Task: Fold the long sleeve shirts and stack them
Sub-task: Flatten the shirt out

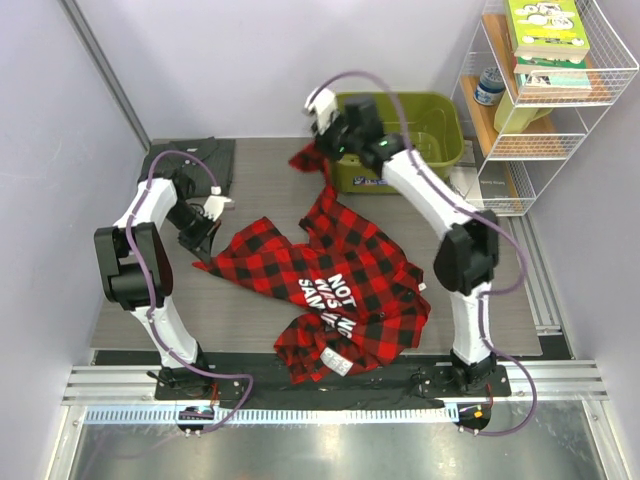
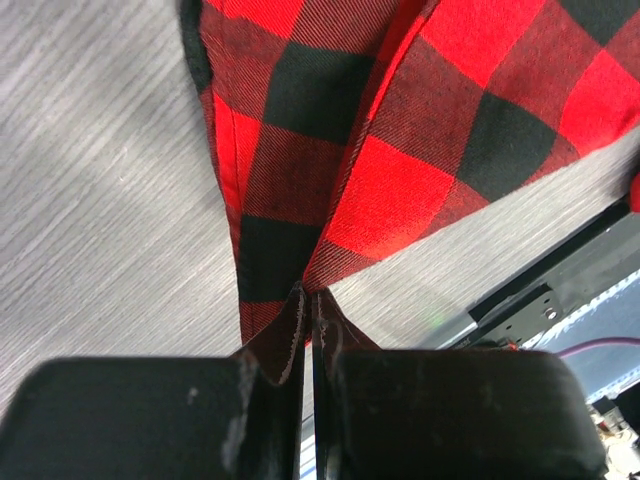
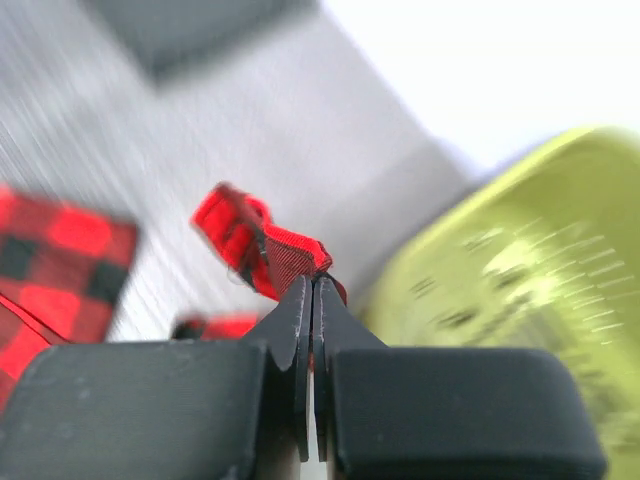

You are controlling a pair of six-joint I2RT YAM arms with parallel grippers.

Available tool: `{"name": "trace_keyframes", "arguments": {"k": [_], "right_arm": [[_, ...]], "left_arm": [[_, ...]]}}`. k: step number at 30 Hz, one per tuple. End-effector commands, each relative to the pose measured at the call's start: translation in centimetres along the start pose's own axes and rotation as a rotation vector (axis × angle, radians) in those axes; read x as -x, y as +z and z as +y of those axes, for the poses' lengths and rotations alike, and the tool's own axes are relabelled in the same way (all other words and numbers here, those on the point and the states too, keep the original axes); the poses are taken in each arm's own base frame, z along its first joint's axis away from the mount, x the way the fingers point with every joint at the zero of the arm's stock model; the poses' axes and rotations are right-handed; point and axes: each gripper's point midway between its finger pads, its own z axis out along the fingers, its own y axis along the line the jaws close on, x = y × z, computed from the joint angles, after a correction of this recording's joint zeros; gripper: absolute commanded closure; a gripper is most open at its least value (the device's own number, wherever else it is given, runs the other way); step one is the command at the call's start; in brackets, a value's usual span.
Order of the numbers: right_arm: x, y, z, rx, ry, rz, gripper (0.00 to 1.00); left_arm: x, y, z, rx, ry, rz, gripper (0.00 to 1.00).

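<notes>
Left jaws and right jaws each pinch the red plaid shirt (image 1: pixel 372 252) tight; its white print (image 1: pixel 332 292) reads "NOT"

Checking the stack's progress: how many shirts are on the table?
2. The red-and-black plaid shirt lies spread out mid-table; the dark grey shirt lies flat at the far-left corner.

Overhead and close wrist views, shared shirt (image 1: pixel 350 265)
</notes>
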Motion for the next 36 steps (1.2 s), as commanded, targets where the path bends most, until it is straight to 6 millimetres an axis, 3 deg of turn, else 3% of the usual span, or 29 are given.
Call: {"name": "trace_keyframes", "arguments": {"k": [1,3,4,7,8,10,14,16,18,19,20,21,22,23,24,25,26,27,28,29,30,33,34,36], "right_arm": [[14.8,-13.6,-0.2,0.013,-0.046,-0.347,0.99],[14.0,-14.4,0.8,0.042,-0.074,-0.334,0.99],[14.9,-16.4,0.9,0.028,-0.104,-0.360,0.99],[13.7,-17.8,1.7,0.036,-0.112,-0.342,0.99],[14.1,-19.3,2.0,0.036,-0.114,-0.355,0.99],[13.8,-20.3,3.4,0.086,-0.094,-0.355,0.99],[14.1,-23.2,8.2,0.308,0.038,-0.391,0.99],[13.5,-24.7,11.9,0.513,0.063,-0.396,0.99],[12.0,-25.4,15.1,0.640,0.053,-0.365,0.99],[9.4,-25.6,17.0,0.704,0.037,-0.277,0.99],[7.8,-25.7,20.1,0.765,-0.054,-0.221,0.99],[5.7,-25.1,21.2,0.779,-0.260,-0.207,0.99],[2.0,-25.2,22.5,0.793,-0.308,-0.063,0.98],[-0.3,-24.9,23.6,0.821,-0.357,0.001,0.95],[-1.4,-25.5,25.4,0.864,-0.460,0.007,0.91],[-2.4,-24.8,24.9,0.802,-0.498,0.041,0.66],[-4.8,-24.0,25.0,0.784,-0.489,0.096,0.44],[-4.3,-23.1,24.4,0.718,-0.487,0.074,0.37],[-4.4,-22.9,23.5,0.657,-0.496,0.073,0.34],[-6.1,-22.1,22.1,0.592,-0.497,0.126,0.33],[-6.3,-21.1,19.4,0.512,-0.462,0.121,0.33],[-8.9,-19.8,14.5,0.436,-0.350,0.180,0.33],[-11.0,-19.1,11.1,0.388,-0.322,0.234,0.33],[-12.5,-18.4,8.4,0.352,-0.303,0.267,0.35]], "left_arm": [[2.2,-0.4,0.8,0.008,-0.005,-0.072,1.00],[2.6,-0.2,0.8,-0.005,-0.017,-0.083,1.00],[2.9,-0.4,0.8,-0.004,-0.017,-0.094,1.00],[3.5,-0.6,0.9,-0.004,-0.017,-0.116,1.00],[3.5,-0.6,0.9,-0.004,-0.022,-0.121,1.00],[3.8,-0.5,0.8,-0.006,-0.018,-0.133,1.00],[3.8,-0.4,0.7,-0.017,-0.019,-0.137,1.00],[3.8,-0.3,0.6,-0.015,-0.018,-0.145,1.00],[3.8,-0.3,0.5,-0.019,-0.017,-0.150,1.00],[3.9,-0.3,0.4,-0.024,-0.018,-0.152,1.00],[3.9,-0.4,0.2,-0.027,-0.018,-0.157,1.00],[4.0,-0.3,0.2,-0.032,-0.017,-0.161,1.00],[4.0,-0.4,0.0,-0.036,-0.016,-0.166,1.00],[4.1,-0.5,-0.1,-0.039,-0.013,-0.173,1.00],[4.2,-0.6,-0.2,-0.038,-0.012,-0.179,1.00],[4.2,-0.6,-0.2,-0.040,-0.010,-0.182,1.00],[4.3,-0.7,-0.3,-0.039,-0.009,-0.185,1.00],[4.3,-0.8,-0.2,-0.037,-0.009,-0.183,1.00],[4.3,-0.8,-0.3,-0.039,-0.010,-0.183,1.00],[4.3,-1.0,-0.3,-0.037,-0.005,-0.180,1.00],[4.3,-1.2,-0.4,-0.034,-0.003,-0.181,1.00],[4.4,-1.8,-0.4,-0.023,0.008,-0.188,1.00],[4.4,-2.0,-0.5,-0.023,0.011,-0.188,1.00],[4.4,-2.2,-0.6,-0.030,0.014,-0.184,1.00]]}}
